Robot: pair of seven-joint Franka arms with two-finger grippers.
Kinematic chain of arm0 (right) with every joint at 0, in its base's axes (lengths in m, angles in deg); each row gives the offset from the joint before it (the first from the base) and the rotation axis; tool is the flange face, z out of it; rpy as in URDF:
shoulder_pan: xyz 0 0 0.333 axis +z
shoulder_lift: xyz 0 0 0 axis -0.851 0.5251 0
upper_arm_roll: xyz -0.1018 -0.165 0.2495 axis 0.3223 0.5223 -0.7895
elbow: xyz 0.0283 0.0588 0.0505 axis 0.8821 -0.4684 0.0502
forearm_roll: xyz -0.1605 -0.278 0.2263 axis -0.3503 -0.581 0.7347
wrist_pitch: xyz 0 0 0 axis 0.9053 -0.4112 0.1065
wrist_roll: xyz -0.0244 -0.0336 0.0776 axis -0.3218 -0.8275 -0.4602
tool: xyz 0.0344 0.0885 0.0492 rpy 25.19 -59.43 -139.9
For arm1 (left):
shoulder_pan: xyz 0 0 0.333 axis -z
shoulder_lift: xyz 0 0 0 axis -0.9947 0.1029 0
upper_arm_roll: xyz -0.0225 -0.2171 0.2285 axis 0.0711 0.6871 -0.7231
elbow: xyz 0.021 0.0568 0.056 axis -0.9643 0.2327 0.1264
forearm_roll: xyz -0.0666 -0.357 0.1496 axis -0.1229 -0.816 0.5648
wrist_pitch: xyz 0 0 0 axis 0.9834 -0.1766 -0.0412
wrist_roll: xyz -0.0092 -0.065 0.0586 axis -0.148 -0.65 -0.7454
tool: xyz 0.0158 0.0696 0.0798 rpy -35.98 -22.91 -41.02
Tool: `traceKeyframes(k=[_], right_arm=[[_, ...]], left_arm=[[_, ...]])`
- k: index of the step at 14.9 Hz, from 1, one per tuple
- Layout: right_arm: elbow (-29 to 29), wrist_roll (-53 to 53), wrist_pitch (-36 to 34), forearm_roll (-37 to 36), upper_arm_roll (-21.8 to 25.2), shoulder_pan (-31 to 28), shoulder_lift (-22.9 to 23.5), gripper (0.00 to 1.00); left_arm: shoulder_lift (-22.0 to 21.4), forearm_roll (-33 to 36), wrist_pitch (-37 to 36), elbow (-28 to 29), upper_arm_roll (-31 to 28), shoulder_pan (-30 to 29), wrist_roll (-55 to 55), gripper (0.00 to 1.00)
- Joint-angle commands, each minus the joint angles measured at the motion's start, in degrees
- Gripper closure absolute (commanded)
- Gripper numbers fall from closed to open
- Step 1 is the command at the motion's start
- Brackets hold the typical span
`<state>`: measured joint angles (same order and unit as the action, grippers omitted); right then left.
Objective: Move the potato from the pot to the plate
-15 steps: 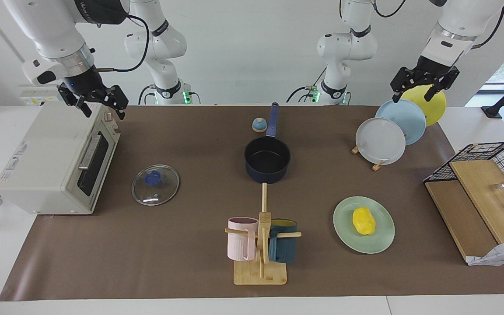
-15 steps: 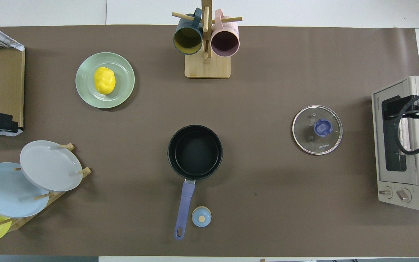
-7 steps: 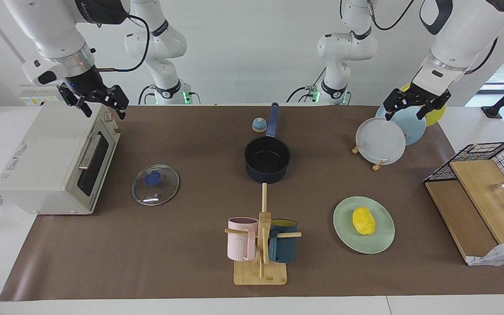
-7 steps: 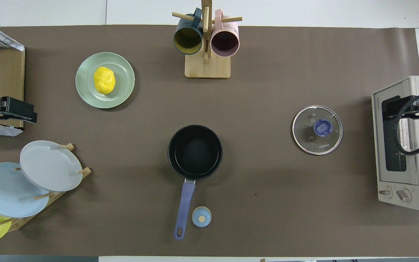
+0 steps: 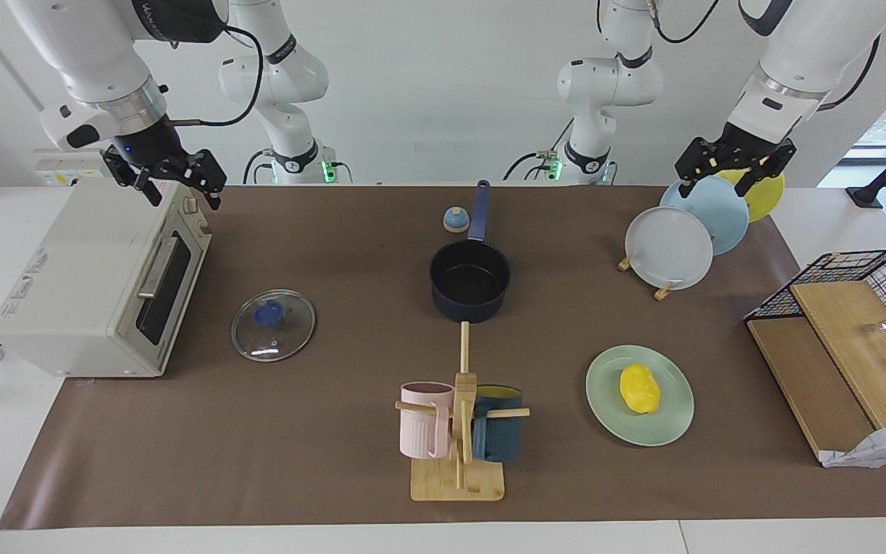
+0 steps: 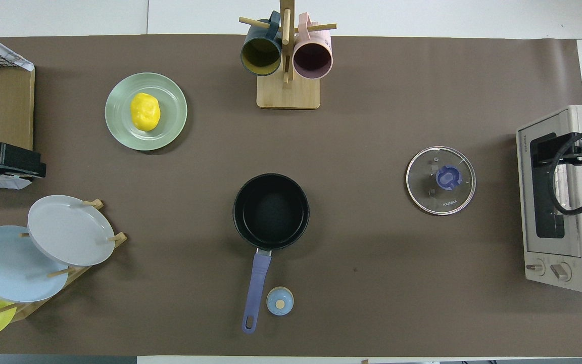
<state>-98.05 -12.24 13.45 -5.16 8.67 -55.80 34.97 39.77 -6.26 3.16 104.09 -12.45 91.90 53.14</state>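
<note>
While the right gripper (image 5: 181, 188) hangs over the top of the toaster oven (image 5: 81, 285) at the right arm's end of the table, its claw spread wide and holding nothing, that arm waits. Moving along, the glass lid (image 5: 273, 324) lies flat on the mat, well apart from the pot (image 5: 470, 312). And look at that pot: black inside, nothing in it, handle pointing toward the robots.

On past the mug rack (image 5: 458, 431), here's the prize. The potato (image 5: 639, 388) sits on the mint-green plate (image 5: 604, 400), close to the middle and off the rim. By my reading, the transfer itself is done.

Last stop is the left gripper (image 5: 724, 173), up in the air near the stand of plates. Its claw is wide and empty.

So the step in hand looks like clearing out, and doing it well means height first. Those racked plates lean on thin pegs, and a wide claw passing low could clip a rim and tip one. Best to rise straight up before any sideways travel, and leave the potato alone. It looks glossy and rounded, so a bump to its plate could set it rolling.
</note>
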Motion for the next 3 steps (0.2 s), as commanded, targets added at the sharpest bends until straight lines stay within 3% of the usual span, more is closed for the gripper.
traceKeyframes(k=[1, 3], right_arm=[[-0.69, -0.79, 0.38, 0.91, -0.55, -1.03, -0.46, 0.0], [-0.86, -0.87, 0.38, 1.0, -0.55, -0.94, -0.54, 0.0]], left_arm=[[-0.82, -0.75, 0.48, 1.17, 0.85, -1.39, -0.21, 0.0], [-0.74, -0.75, 0.22, 1.08, 0.85, -1.47, -1.08, 0.0]])
